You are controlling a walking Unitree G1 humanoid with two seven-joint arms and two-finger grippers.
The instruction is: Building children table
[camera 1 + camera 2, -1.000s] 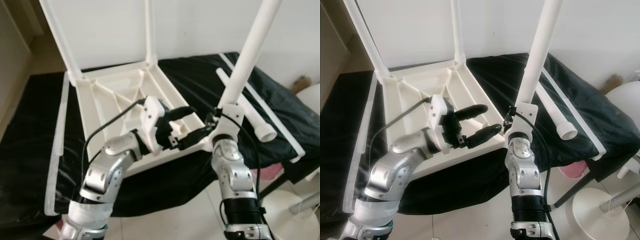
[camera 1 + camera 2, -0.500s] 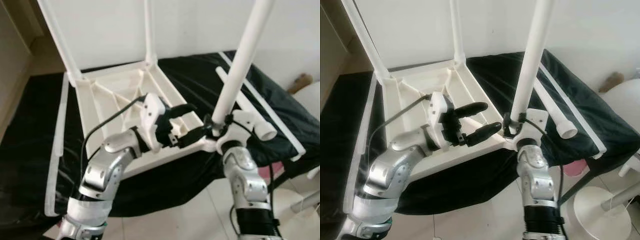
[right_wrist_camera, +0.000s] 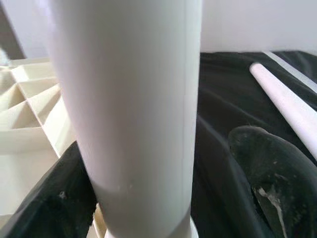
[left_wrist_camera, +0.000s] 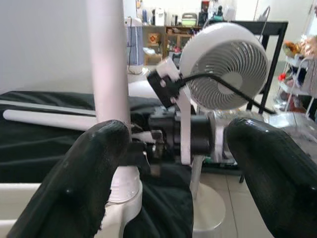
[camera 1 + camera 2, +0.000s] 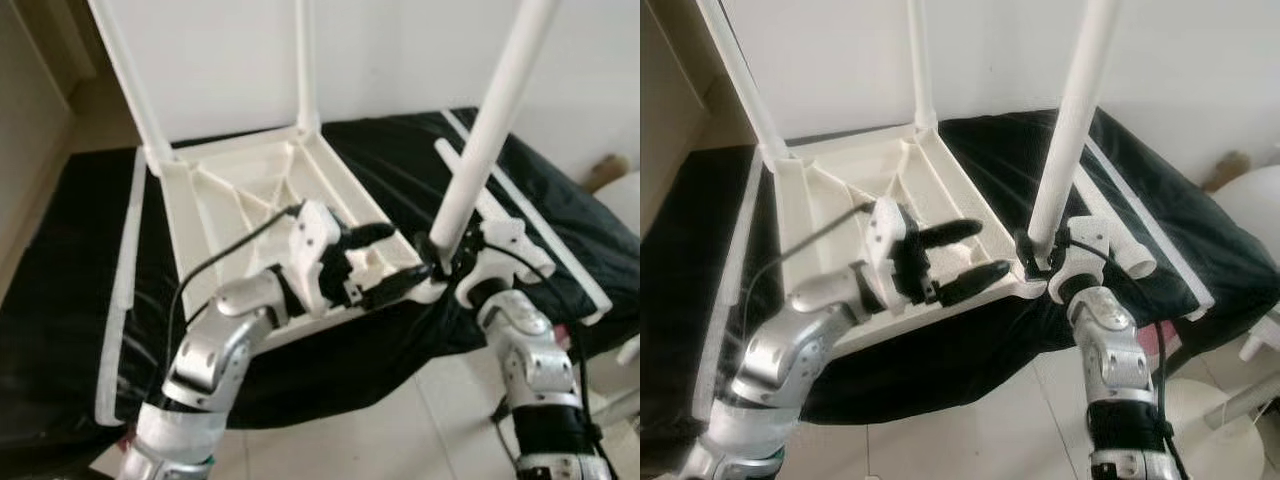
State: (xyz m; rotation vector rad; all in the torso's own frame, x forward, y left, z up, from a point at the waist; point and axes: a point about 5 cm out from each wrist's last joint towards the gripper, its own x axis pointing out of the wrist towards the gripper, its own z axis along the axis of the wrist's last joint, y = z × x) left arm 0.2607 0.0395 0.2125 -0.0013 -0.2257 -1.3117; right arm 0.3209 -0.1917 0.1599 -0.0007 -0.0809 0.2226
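We see a white plastic children's tabletop (image 5: pixel 250 200) lying upside down on a bed covered by a black sheet (image 5: pixel 70 270), its ribbed underside facing up. Two white legs (image 5: pixel 300 60) stand upright in its far corners, toward 12 o'clock. A third leg (image 5: pixel 490 120) stands tilted at the near corner, at 3 o'clock from the tabletop's middle, its lower end at the corner socket. The right gripper (image 5: pixel 437 268) is open around that leg's base. The left gripper (image 5: pixel 385 260) hovers just beside it, fingers (image 5: pixel 365 236) spread apart, gripping nothing. A fourth leg (image 5: pixel 500 215) lies loose on the sheet at 3 o'clock. From the left wrist view, a white fan (image 4: pixel 225 67) stands beyond the bed.
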